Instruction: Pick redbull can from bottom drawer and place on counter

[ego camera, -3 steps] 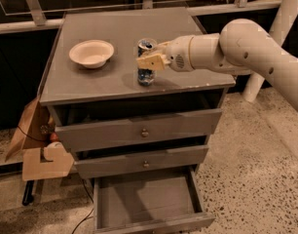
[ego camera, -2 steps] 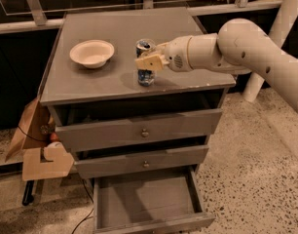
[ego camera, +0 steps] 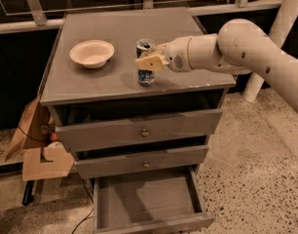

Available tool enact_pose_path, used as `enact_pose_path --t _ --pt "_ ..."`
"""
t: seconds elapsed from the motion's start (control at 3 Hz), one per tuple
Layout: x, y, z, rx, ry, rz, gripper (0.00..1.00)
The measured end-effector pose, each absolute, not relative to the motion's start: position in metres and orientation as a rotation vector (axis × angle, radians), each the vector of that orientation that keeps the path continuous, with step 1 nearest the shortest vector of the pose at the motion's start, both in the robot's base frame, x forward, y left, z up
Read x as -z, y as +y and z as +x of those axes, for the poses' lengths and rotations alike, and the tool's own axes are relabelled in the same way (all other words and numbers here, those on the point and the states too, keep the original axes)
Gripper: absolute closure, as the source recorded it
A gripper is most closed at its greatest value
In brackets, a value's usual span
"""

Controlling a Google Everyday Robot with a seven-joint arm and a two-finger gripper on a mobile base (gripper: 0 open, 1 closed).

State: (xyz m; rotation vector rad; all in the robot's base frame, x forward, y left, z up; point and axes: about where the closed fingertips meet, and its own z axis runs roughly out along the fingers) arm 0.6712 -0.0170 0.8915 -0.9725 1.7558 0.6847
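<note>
The redbull can stands upright on the counter, near its front edge and right of centre. My gripper reaches in from the right and is opening around the can's middle, with a cream finger across its front. The can's base appears to rest on the counter top. The bottom drawer is pulled open below, and its floor is bare.
A cream bowl sits on the counter left of the can. The two knobbed drawers above the open one are nearly closed. Cardboard pieces lean against the cabinet's left side. A white post stands at the right.
</note>
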Motion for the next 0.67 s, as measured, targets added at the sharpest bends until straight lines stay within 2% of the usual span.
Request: enact_pose_path --t 0.33,0.67 --pt "-0.8915 -0.017 0.6712 -0.685 1.756 -0.972 0.39" --pt "-0.8915 -0.017 0.6712 -0.685 1.756 -0.973 0.07"
